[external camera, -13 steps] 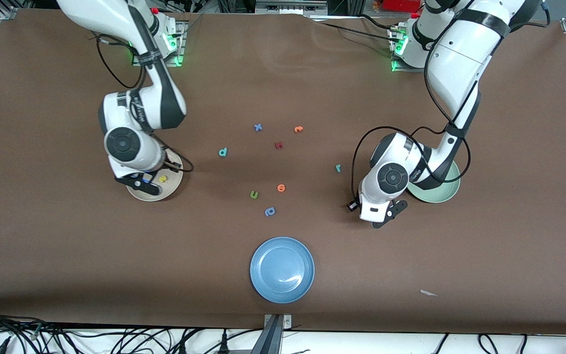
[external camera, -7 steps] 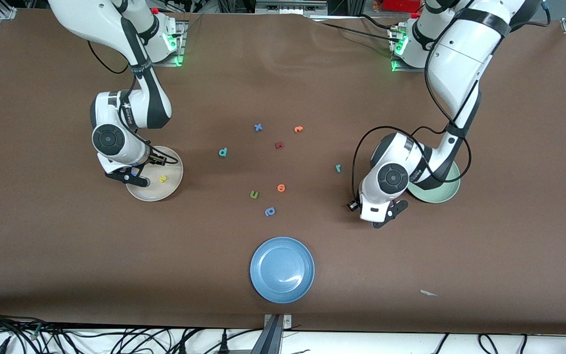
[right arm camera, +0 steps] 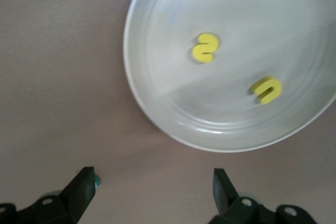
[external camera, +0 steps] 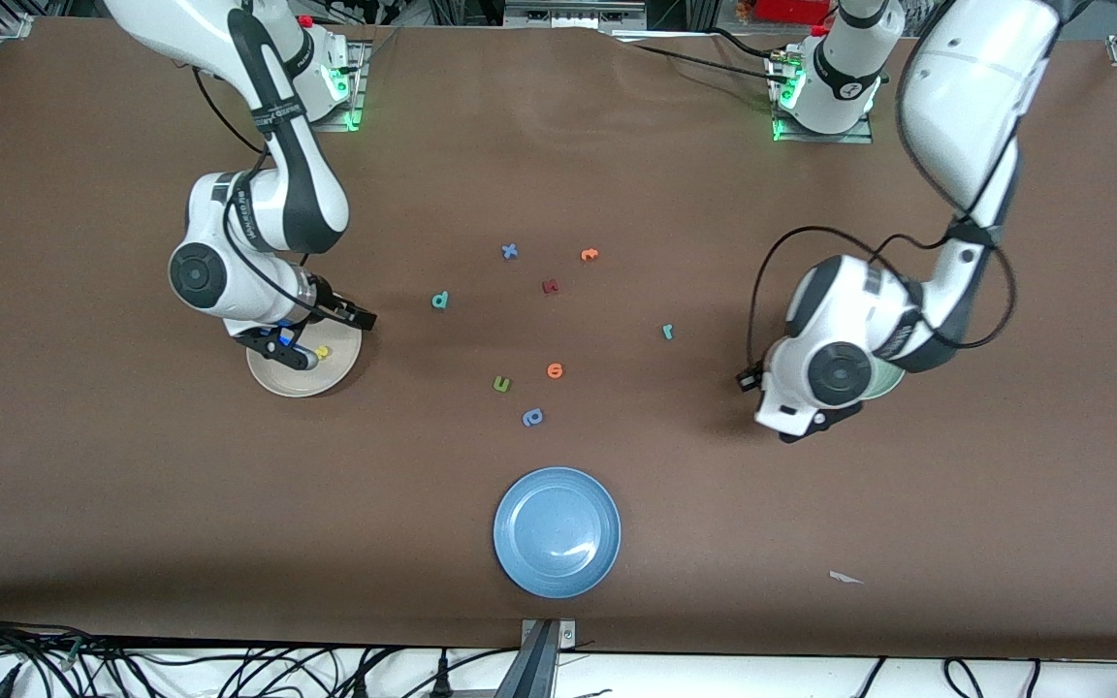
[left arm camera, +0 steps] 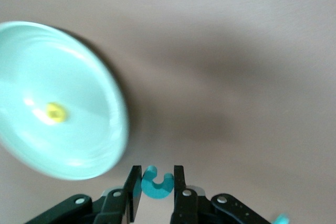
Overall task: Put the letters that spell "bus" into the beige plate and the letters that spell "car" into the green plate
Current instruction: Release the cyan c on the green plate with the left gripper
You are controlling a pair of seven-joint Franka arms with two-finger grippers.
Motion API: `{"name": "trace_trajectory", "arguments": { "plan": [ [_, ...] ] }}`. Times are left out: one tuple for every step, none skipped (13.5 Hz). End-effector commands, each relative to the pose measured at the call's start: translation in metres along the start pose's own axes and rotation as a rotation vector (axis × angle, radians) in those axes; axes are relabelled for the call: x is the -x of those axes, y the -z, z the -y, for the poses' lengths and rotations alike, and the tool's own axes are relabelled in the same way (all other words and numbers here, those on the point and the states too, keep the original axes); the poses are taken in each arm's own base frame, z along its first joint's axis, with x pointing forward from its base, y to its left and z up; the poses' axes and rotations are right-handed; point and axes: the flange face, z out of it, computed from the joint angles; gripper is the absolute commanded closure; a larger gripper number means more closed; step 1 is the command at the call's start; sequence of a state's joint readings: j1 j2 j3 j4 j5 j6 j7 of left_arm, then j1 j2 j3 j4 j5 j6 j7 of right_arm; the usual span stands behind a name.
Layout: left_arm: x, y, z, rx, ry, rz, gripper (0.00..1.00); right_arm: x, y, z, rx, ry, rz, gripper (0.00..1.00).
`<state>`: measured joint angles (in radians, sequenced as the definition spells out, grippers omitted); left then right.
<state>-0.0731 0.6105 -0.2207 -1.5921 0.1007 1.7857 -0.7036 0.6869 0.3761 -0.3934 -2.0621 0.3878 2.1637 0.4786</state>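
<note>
The beige plate holds a yellow "s" and a yellow "u". My right gripper hangs open and empty at that plate's rim. The teal "b" and teal "r" lie on the table between the arms. My left gripper is shut on the teal "c", beside the green plate, which the arm mostly hides. In the left wrist view the green plate holds a yellow "a".
Loose letters lie mid-table: blue "x", two orange ones, a red one, a green one, a blue one. A blue plate sits nearest the front camera.
My right gripper went from shut to wide open at the beige plate and its hand swung round. The left arm carried the teal "c" closer to the green plate.
</note>
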Motion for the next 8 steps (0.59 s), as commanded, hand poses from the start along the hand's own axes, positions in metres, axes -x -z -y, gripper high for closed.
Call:
{"name": "trace_trajectory", "arguments": {
  "plan": [
    [0.007,-0.001,0.057,-0.016,-0.136,0.088,1.00,0.050,-0.018,0.052,-0.008,-0.025,-0.061,0.01],
    [0.005,-0.012,0.077,-0.025,-0.178,0.109,1.00,0.062,-0.024,0.063,0.005,0.011,-0.074,0.07],
    [0.002,-0.023,0.093,-0.025,-0.210,0.130,1.00,0.064,-0.027,0.066,0.031,0.059,-0.101,0.11],
    [-0.001,-0.036,0.101,-0.019,-0.217,0.136,1.00,0.073,-0.031,0.076,0.043,0.105,-0.133,0.13],
    [-0.001,-0.053,0.103,-0.015,-0.219,0.114,1.00,0.084,-0.040,0.086,0.045,0.135,-0.151,0.17],
    [0.001,-0.074,0.103,-0.024,-0.232,0.085,1.00,0.088,-0.047,0.089,0.052,0.144,-0.155,0.21],
    [0.001,-0.089,0.105,-0.026,-0.241,0.061,1.00,0.087,-0.055,0.085,0.067,0.144,-0.149,0.25],
    [0.000,-0.097,0.111,-0.020,-0.233,0.060,0.97,0.086,-0.060,0.080,0.070,0.152,-0.155,0.28]
  ]
}}
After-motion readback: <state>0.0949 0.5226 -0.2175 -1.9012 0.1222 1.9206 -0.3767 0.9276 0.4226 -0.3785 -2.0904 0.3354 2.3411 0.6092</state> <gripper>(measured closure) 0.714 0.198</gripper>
